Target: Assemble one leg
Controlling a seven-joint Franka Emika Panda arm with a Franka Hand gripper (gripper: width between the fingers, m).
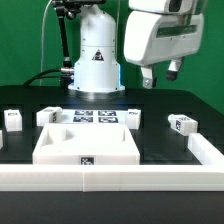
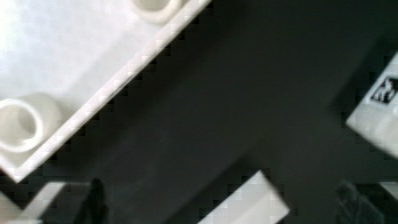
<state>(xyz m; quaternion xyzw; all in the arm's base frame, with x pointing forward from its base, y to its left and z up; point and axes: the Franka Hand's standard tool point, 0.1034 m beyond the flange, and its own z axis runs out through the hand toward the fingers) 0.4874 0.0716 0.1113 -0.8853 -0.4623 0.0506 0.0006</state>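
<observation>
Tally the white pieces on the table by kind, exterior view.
legs: 4
panel: 1
marker board: 1
Total: 6

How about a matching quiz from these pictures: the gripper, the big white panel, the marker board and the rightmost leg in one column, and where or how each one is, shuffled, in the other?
Things
1. gripper
2. large white panel
3. marker board
4. rightmost leg

Place or state
A. lies flat on the table behind the panel, several tags facing up
B. up in the air, open, holding nothing
C. stands alone at the exterior view's right, apart from the panel
D. front centre, with a raised rim

Pairs: 1-B, 2-D, 3-A, 4-C
</observation>
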